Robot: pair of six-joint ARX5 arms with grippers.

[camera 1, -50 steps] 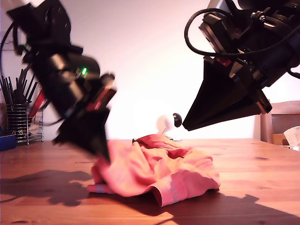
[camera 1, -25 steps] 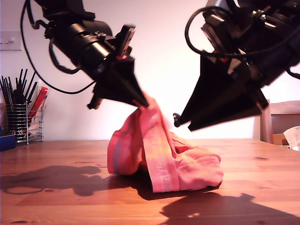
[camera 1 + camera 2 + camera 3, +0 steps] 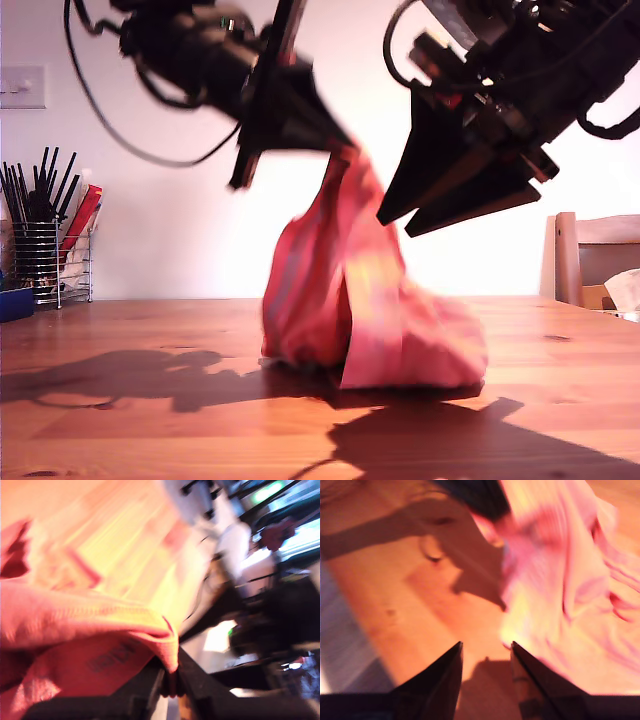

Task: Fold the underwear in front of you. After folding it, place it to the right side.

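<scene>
Motion blur smears my first pincer (image 3: 345, 150) in the exterior view, so its tips at the top of the underwear (image 3: 355, 290) are not sharp. In the first wrist view the cloth just above the pincer is blurred, its grey lettering still readable as "Klein", and the background beyond is an unreadable smear. My second pincer (image 3: 485, 652) is cut off by the picture's edge; the cloth beyond it is blurred. Both arms run out of the exterior view's top
</scene>
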